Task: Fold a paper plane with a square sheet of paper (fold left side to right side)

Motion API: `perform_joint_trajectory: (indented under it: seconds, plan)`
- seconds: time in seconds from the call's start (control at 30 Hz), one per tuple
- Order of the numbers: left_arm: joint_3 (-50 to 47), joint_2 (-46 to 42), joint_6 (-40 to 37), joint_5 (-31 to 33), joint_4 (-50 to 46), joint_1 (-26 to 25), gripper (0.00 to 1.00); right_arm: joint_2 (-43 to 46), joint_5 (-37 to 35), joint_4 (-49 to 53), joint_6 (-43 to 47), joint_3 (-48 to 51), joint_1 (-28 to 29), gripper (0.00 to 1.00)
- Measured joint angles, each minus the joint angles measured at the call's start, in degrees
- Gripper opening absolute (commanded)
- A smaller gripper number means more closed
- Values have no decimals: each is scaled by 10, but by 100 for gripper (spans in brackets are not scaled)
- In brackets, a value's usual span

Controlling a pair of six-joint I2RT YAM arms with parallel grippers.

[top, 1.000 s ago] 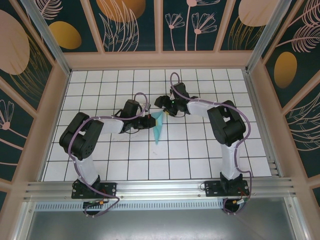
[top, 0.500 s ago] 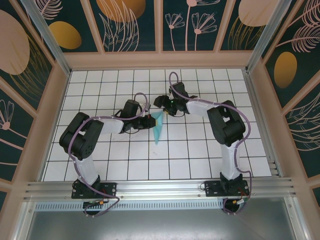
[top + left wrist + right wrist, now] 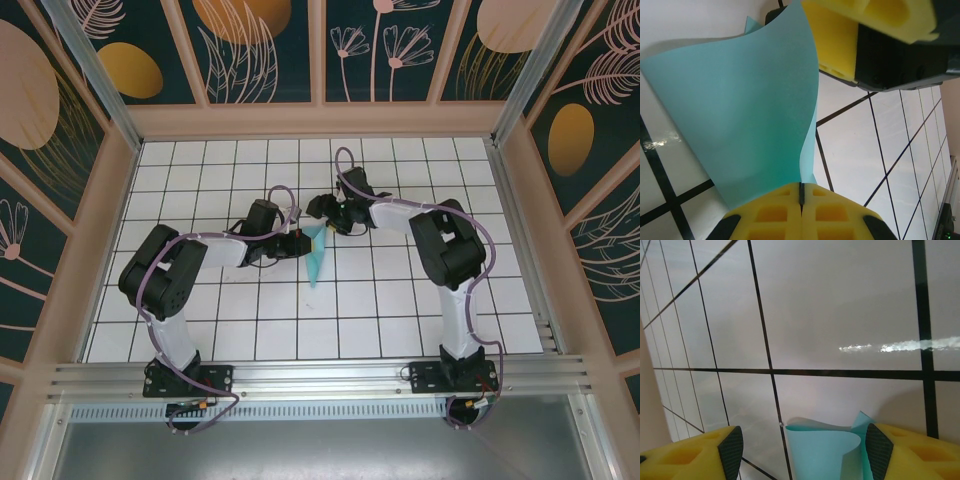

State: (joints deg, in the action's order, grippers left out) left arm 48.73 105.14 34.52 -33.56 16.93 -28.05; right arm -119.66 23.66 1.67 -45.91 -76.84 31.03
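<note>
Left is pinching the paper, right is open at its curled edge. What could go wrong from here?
The paper bows up instead of lying flat, so closing the right gripper on it could crease it crooked. The left gripper pinches it at one edge; any pull might slip or tear it.

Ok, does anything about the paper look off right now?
The square sheet of paper is not lying flat. Pinched in the shut left gripper, it bows upward in a loose curl, with no sharp crease there. The open right gripper has a finger on either side of its curled end. No tear shows.
</note>
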Motion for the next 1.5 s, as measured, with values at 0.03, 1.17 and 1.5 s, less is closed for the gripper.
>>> perform_joint_trajectory:
  seconds: [0.03, 1.17, 1.5]
  plan:
    - [0, 0, 0, 0, 0, 0, 0, -1, 0, 2, 2, 0, 2, 69]
    - [-4, -11, -20, 32, -27, 4, 0, -2, -16, 21, 24, -7, 10, 70]
    - [-5, -11, -20, 41, -27, 4, 0, -2, -17, 21, 26, -7, 10, 70]
